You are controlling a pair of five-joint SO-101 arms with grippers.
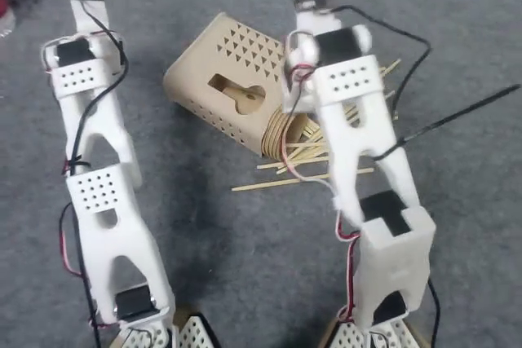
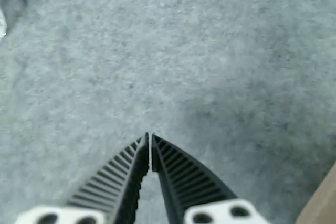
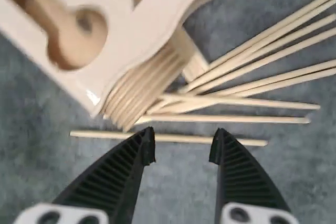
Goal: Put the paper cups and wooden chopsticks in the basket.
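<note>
Left arm stretches to the far left of the desk (image 1: 204, 242), left gripper (image 2: 149, 140) tips together over bare grey felt with free room around it. Centre: basket (image 1: 214, 71) tipped on its side, paper cups (image 1: 281, 129) stacked in its mouth. Wooden chopsticks (image 1: 281, 182) spill from the mouth, fanned rightward. Right arm is bent over them, right gripper (image 3: 182, 141) tips apart above the nearest stick.

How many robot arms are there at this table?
2. The left arm stretches over bare carpet, beside the basket. The right arm reaches over the basket's open end and the loose chopsticks. No other arm appears hidden.
</note>
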